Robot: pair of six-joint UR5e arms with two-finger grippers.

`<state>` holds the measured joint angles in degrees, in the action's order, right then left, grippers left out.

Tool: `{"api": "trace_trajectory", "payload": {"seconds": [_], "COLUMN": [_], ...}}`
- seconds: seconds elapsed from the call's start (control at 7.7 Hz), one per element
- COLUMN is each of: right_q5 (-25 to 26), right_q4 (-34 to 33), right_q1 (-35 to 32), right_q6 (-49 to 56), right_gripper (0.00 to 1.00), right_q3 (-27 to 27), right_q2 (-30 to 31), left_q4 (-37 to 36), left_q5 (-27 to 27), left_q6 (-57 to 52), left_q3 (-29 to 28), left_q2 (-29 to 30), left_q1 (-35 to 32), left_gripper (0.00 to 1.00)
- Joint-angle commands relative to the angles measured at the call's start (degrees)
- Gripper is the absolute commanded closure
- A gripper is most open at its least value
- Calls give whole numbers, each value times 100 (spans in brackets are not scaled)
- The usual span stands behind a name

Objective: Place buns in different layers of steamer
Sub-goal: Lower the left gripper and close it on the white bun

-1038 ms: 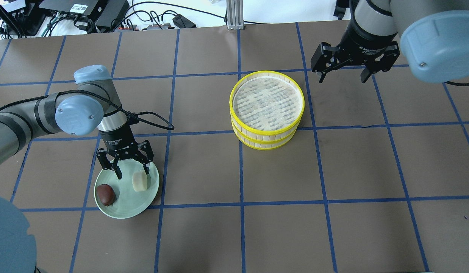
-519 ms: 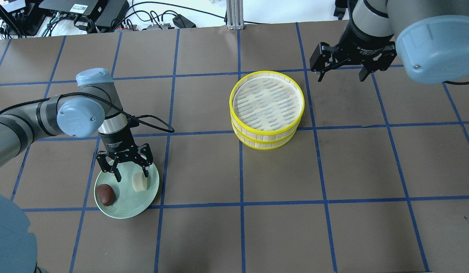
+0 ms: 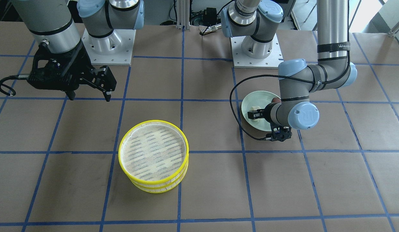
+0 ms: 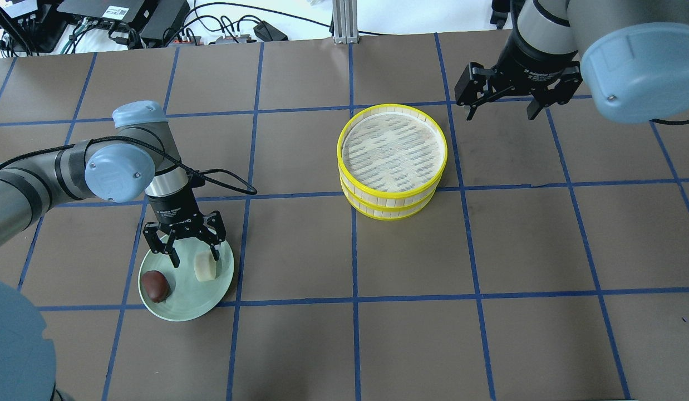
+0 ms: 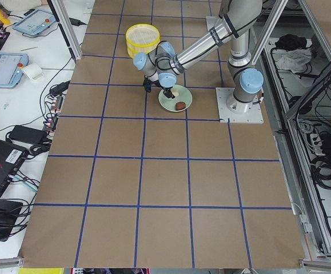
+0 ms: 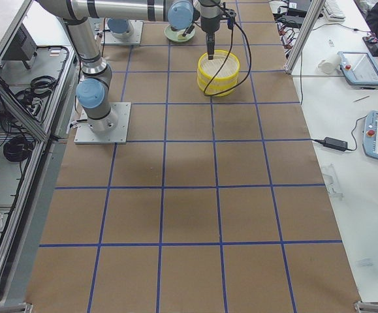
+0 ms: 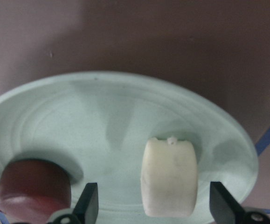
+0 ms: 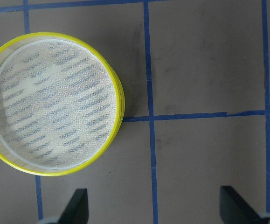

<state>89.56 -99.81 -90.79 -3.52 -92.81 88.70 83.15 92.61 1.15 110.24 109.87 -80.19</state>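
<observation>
A cream bun [image 4: 205,267] and a reddish-brown bun [image 4: 156,285] lie on a pale green plate [image 4: 188,305]. My left gripper [image 4: 195,258] hangs open just over the plate. In the left wrist view its fingers [image 7: 90,205] straddle the cream bun [image 7: 169,177], with the brown bun [image 7: 32,186] outside them to the left. The two steamer layers are stacked mid-table, the upper tray [image 4: 394,195] on the lower tray [image 4: 397,217], both without buns. My right gripper [image 4: 500,114] is open above the table beyond the stack's right side, holding nothing.
Brown paper with a blue tape grid covers the table [image 4: 489,250]. Cables and electronics [image 4: 127,22] lie along the far edge. A black cable [image 4: 227,181] loops from the left wrist. The arm bases [image 3: 109,48] stand on the robot's side.
The right gripper has drifted slightly toward the table's far edge. The left arm has shifted a little, its gripper staying open around the cream bun.
</observation>
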Motion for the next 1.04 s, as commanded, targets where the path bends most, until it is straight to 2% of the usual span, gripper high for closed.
{"api": "trace_trajectory", "payload": {"seconds": [0.0, 0.26, 0.65, 0.78, 0.91], "right_q5": [0, 0, 0, 0, 0], "right_q4": [5, 5, 14, 6, 14], "right_q1": [0, 0, 0, 0, 0], "right_q6": [0, 0, 0, 0, 9], "right_gripper": [0, 0, 0, 0, 0], "right_q3": [0, 0, -9, -9, -9], "right_q2": [-2, -2, -2, -2, -2], "left_q4": [-71, -71, -71, -71, -71], "left_q5": [-6, -154, -199, -156, -138], "left_q6": [8, 8, 0, -9, -18], "left_q3": [6, 6, 6, 6, -2], "left_q2": [61, 105, 131, 131, 131], "left_q1": [3, 3, -5, 3, 3], "left_gripper": [16, 26, 26, 36, 66]}}
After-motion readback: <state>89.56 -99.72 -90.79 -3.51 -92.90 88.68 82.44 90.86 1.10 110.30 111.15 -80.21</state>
